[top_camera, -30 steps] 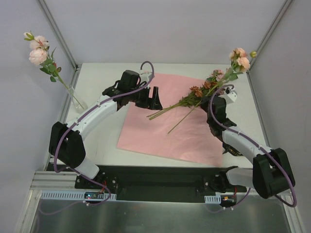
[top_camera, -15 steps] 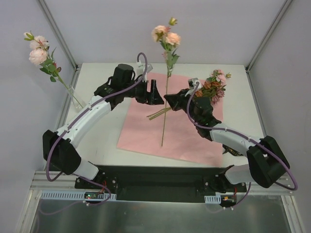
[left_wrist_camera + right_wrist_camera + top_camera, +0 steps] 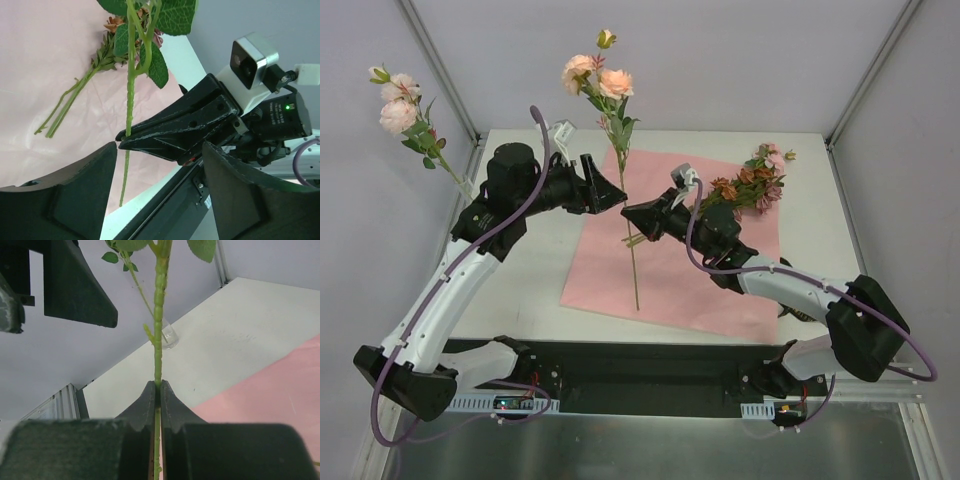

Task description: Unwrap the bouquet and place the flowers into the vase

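Stem of the peach-pink rose spray point(image 3: 618, 130) stands upright mid-frame, pinched in the black right gripper point(image 3: 629, 214); black left gripper point(image 3: 610, 187), spread wide, sits just left of it.

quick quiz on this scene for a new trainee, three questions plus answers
1. True or false: the left gripper has its jaws apart.
2. Which gripper pinches the upright rose stem?
3. The rust-orange flowers lie: A on the pink paper; B in the left gripper; C in a box.
Key: 1 true; 2 the right gripper; 3 A.
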